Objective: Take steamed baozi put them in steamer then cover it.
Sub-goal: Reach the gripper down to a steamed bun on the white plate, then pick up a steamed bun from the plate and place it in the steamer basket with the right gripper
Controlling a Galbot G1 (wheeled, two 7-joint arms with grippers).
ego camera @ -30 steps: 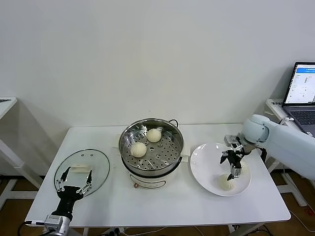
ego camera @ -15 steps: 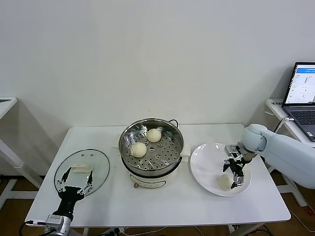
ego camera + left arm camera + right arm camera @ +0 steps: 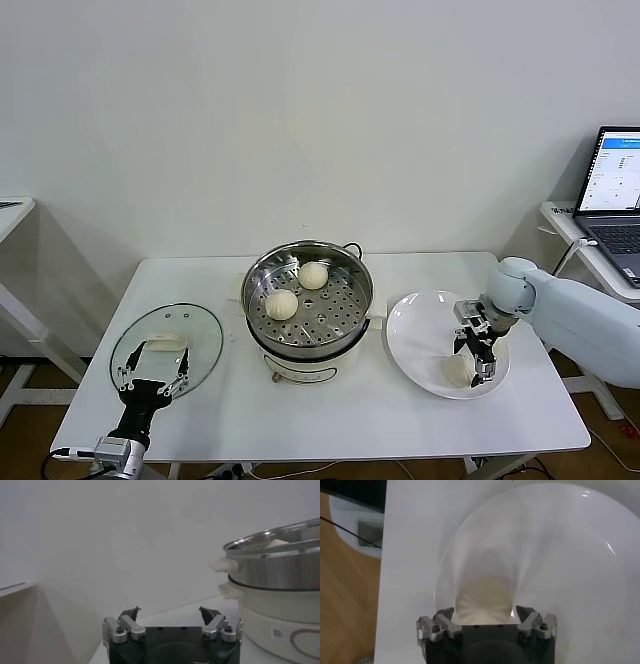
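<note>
Straddling one of two baozi [image 3: 458, 370] on the white plate [image 3: 415, 325], the right end effector [image 3: 478, 362] stands apart; soft dough (easily dented) wants a gentle pinch across its sides.

On the bench [image 3: 330, 420], the steamer [image 3: 308, 300] stood centre, two baozi [image 3: 282, 304] inside; the cover [image 3: 167, 350] lay left, the plate [image 3: 420, 320] right with two buns [image 3: 458, 371].

A test room, like a lab.
Plain white wall [image 3: 300, 110], a white table [image 3: 330, 415], and a laptop [image 3: 612, 190] on a side desk [image 3: 560, 222].
</note>
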